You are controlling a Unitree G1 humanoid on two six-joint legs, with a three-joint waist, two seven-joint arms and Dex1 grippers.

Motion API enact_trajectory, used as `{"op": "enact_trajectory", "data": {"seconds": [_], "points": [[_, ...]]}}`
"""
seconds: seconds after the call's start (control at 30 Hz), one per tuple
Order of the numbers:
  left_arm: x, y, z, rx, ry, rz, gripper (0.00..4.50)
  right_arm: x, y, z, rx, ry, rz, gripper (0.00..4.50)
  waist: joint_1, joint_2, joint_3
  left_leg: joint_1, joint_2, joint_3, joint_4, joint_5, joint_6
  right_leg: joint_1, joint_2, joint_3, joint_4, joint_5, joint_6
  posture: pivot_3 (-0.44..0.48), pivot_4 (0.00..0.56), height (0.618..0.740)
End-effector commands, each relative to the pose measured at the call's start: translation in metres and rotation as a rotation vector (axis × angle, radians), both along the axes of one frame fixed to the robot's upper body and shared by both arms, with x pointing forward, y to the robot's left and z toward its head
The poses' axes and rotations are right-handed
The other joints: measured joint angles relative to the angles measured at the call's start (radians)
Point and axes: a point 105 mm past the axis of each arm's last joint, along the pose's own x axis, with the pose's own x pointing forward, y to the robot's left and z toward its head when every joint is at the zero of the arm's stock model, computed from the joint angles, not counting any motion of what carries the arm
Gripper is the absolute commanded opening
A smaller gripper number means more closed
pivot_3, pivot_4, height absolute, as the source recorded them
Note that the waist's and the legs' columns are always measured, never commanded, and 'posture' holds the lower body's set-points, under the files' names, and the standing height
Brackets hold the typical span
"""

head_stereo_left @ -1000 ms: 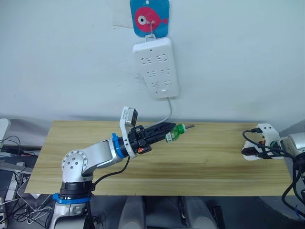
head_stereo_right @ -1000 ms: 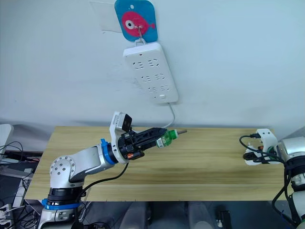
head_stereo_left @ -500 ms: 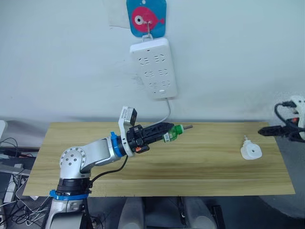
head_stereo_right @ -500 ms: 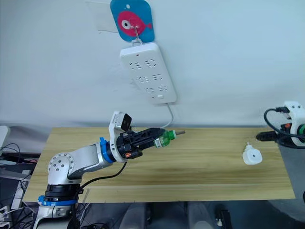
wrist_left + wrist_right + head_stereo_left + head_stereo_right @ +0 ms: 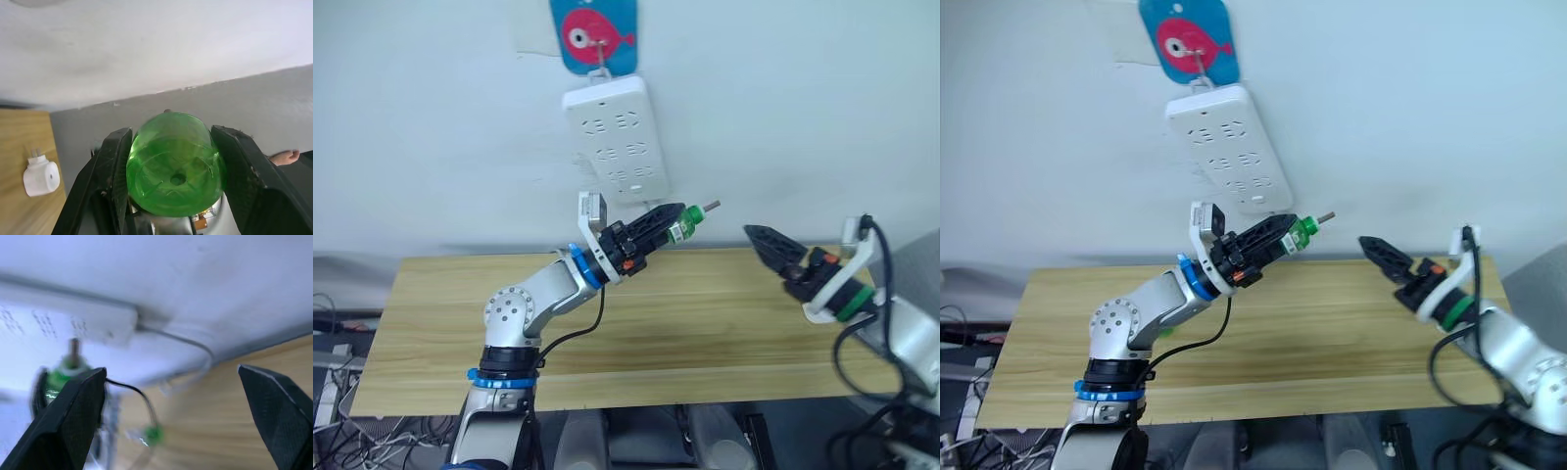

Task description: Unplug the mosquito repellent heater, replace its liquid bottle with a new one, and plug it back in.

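My left gripper [image 5: 674, 217] is shut on a green liquid bottle [image 5: 679, 224] and holds it in the air near the wall, below the power strip. The bottle's wick [image 5: 710, 207] points up and to the right. In the left wrist view the bottle's base [image 5: 173, 164] sits between the two fingers [image 5: 115, 156]. The mosquito repellent heater [image 5: 41, 176], a small white plug-in block, lies on the wooden table [image 5: 19, 161] with its prongs toward the wall. My right gripper [image 5: 756, 235] hangs over the table's right part, open and empty, pointing at the bottle [image 5: 61, 377].
A long white power strip [image 5: 612, 137] hangs slanted on the wall under a blue fish hook plate [image 5: 597, 34], with its cable running down behind the table [image 5: 705, 323]. The wall stands close behind the bottle.
The camera has shifted. My left arm has shifted the bottle a little. My right gripper, at the heater a second ago, left it on the table, drew back, then swung in toward the bottle.
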Motion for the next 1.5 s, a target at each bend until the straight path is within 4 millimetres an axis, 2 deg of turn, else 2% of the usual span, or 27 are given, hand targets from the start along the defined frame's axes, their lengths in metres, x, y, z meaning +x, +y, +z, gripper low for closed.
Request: {"op": "enact_trajectory", "data": {"seconds": [0.03, 0.2, 0.53, 0.63, 0.93, 0.97, 1.27, 1.5], "points": [[-0.001, -0.006, 0.005, 0.001, -0.044, 0.011, 2.23, -0.007, 0.014, 0.024, 0.074, -0.016, -0.063, 4.49, -0.011, 0.0, 0.0, 0.0, 0.0, 0.0, 0.001, 0.0, 0.0, 0.0, 0.0, 0.0, 0.0, 0.0, 0.0, -0.25, 0.275, 0.74], [-0.007, -0.019, 0.007, -0.019, -0.044, -0.004, 2.23, -0.004, 0.024, 0.031, 0.126, 0.021, -0.084, 4.49, -0.014, 0.0, 0.0, 0.004, 0.001, -0.004, 0.0, 0.005, -0.007, 0.001, 0.003, -0.001, 0.005, 0.0, 0.0, -0.253, 0.276, 0.74], [-0.012, -0.023, 0.007, -0.021, -0.048, -0.017, 2.23, -0.001, 0.035, 0.037, 0.177, 0.044, -0.076, 4.49, -0.014, 0.0, 0.0, 0.003, 0.001, -0.004, -0.001, 0.005, -0.007, 0.001, 0.003, -0.001, 0.003, 0.0, 0.0, -0.247, 0.267, 0.74], [-0.011, -0.022, 0.005, -0.015, -0.045, -0.016, 2.23, -0.001, 0.039, 0.039, 0.176, 0.036, -0.059, 3.89, -0.014, 0.0, 0.0, 0.003, 0.001, -0.004, -0.001, 0.005, -0.007, 0.001, 0.003, -0.002, 0.003, 0.0, 0.0, -0.248, 0.267, 0.74], [-0.012, -0.024, 0.002, -0.007, -0.038, -0.017, 2.23, -0.003, 0.048, 0.042, 0.172, 0.012, -0.011, 0.62, -0.013, 0.0, 0.0, 0.003, 0.001, -0.004, -0.001, 0.005, -0.007, 0.001, 0.002, -0.002, 0.003, 0.0, 0.0, -0.244, 0.262, 0.74], [-0.012, -0.024, 0.002, -0.007, -0.038, -0.017, 2.23, -0.003, 0.049, 0.042, 0.174, 0.009, -0.006, 0.58, -0.013, 0.0, 0.0, 0.003, 0.001, -0.004, -0.001, 0.005, -0.008, 0.001, 0.002, -0.002, 0.003, 0.0, 0.0, -0.242, 0.262, 0.74], [-0.016, -0.021, 0.003, -0.01, -0.044, -0.014, 2.23, -0.009, 0.053, 0.042, 0.175, -0.004, 0.016, 0.52, -0.013, 0.001, -0.006, 0.003, 0.001, -0.004, -0.001, 0.005, -0.008, 0.001, 0.002, -0.002, 0.004, 0.0, 0.0, -0.227, 0.212, 0.74], [-0.02, -0.022, 0.001, -0.01, -0.045, -0.022, 2.23, -0.013, 0.056, 0.044, 0.176, -0.016, 0.035, 2.86, -0.014, 0.001, -0.021, 0.003, 0.001, -0.004, -0.001, 0.005, -0.008, 0.001, 0.002, -0.002, 0.004, 0.0, 0.0, -0.221, 0.195, 0.74]]}}
